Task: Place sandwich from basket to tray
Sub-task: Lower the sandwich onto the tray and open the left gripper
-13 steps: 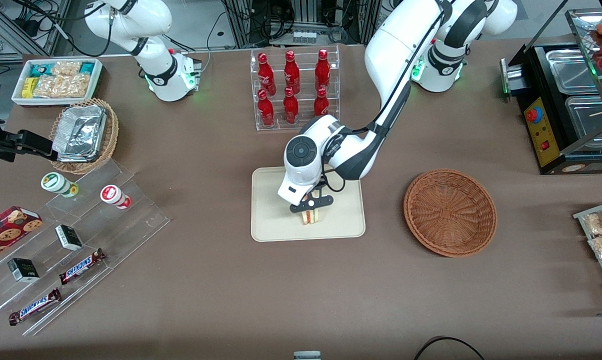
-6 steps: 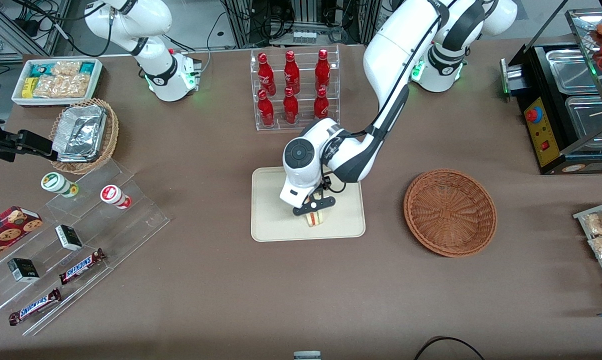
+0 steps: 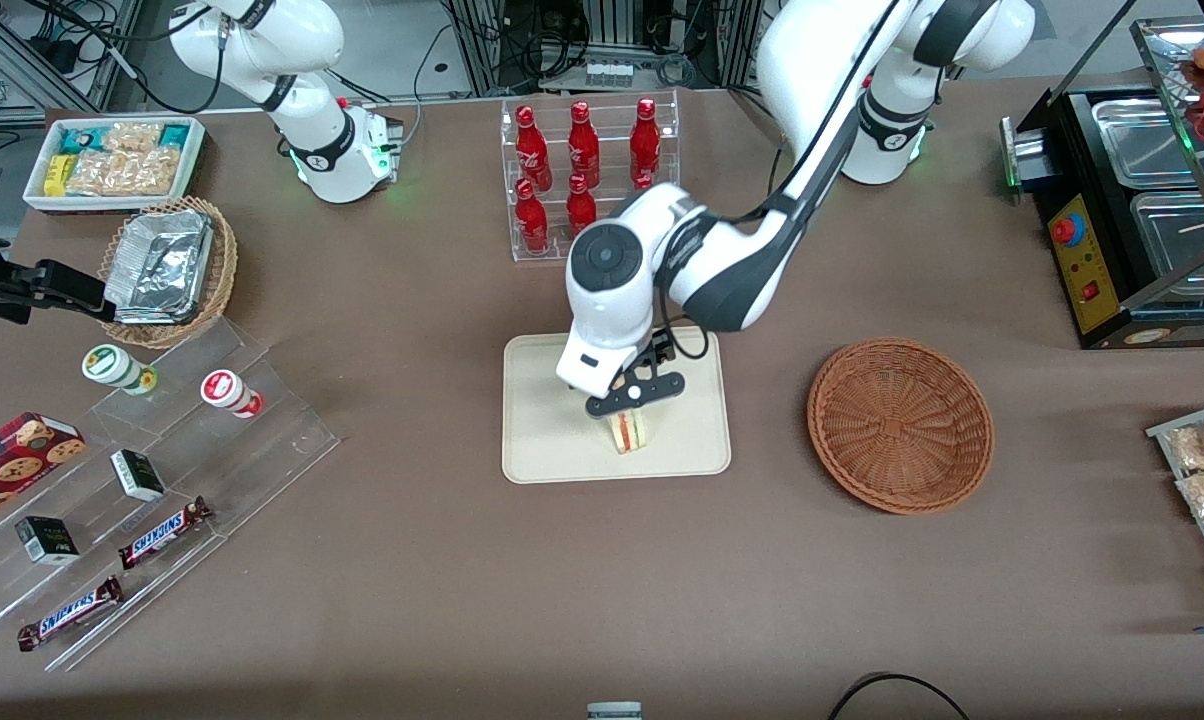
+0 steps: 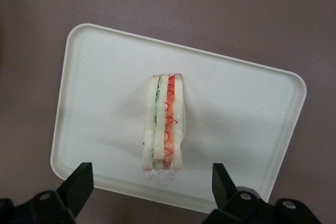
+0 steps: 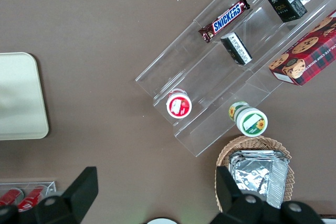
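The sandwich [image 3: 629,431] stands on its edge on the cream tray [image 3: 542,440], with red, orange and green layers showing. In the left wrist view the sandwich [image 4: 164,129] rests on the tray [image 4: 241,114], free of the fingers. My left gripper [image 3: 634,392] is well above the sandwich, open and empty, its two black fingertips [image 4: 79,182] wide apart on either side. The reddish-brown wicker basket [image 3: 900,424] sits empty beside the tray, toward the working arm's end.
A clear rack of red bottles [image 3: 587,178] stands farther from the front camera than the tray. A stepped acrylic snack display [image 3: 142,470], a tan basket with foil trays [image 3: 167,270] and a white snack bin [image 3: 112,160] lie toward the parked arm's end. A black food warmer [image 3: 1132,200] stands toward the working arm's end.
The gripper has let go of the sandwich and risen above it. The sandwich stays standing on the tray.
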